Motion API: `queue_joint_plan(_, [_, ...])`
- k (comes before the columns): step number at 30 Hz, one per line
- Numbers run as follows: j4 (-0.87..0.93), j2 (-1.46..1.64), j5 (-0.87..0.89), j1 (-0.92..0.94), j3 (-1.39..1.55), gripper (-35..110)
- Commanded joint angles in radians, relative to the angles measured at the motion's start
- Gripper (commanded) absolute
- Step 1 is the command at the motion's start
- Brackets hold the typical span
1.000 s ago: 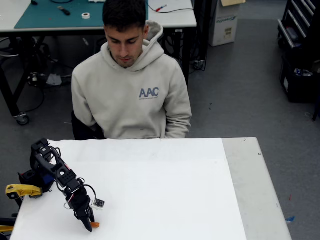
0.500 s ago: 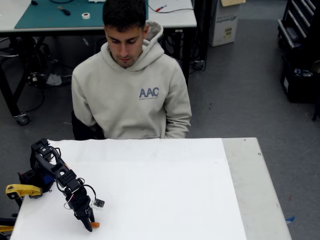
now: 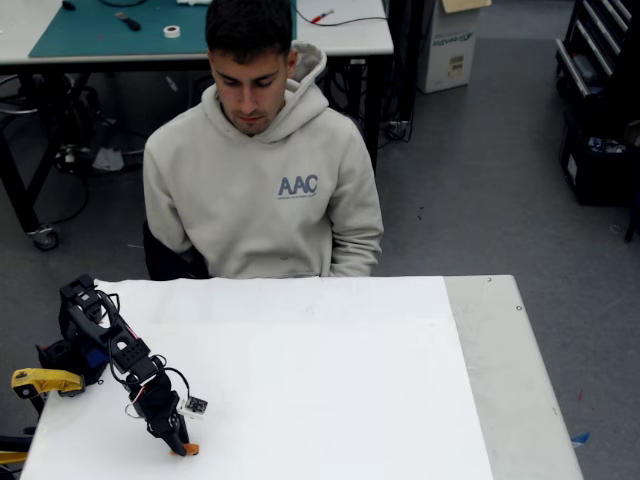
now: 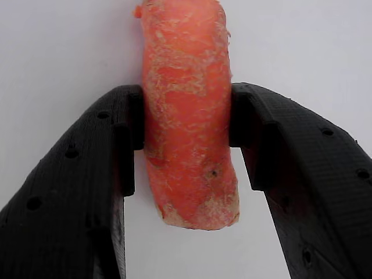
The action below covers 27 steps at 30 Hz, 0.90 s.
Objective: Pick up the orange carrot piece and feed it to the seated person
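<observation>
Carrot (image 4: 189, 116) is lying on the white table (image 3: 330, 380) at its near left corner, and the gripper (image 4: 186, 125) is pinching it across the middle, both pads pressing its rough flanks. It is looking light and stiff, probably damp and a little slippery, so gripping at mid-length seems right. The person (image 3: 262, 170) is sitting behind the table's far edge, well apart.

The gripper (image 4: 186, 139) fingers (image 4: 75, 192) are matt black plastic with a fine layered texture and small round holes. The orange carrot piece (image 4: 187, 116) has a rough, flaky, dry-looking skin. The table (image 3: 330, 390) surface is smooth, matt white. The seated person (image 3: 262, 170) wears a soft beige cloth hoodie.
</observation>
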Motion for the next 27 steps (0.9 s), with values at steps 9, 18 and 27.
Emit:
queue_joint_plan(9, [0.020, 0.003, 0.002, 0.015, 0.029, -2])
queue_joint_plan(18, [0.021, 0.006, 0.009, -0.017, 0.021, -2])
queue_joint_plan(27, [0.150, 0.140, 0.110, -0.164, 0.014, -2])
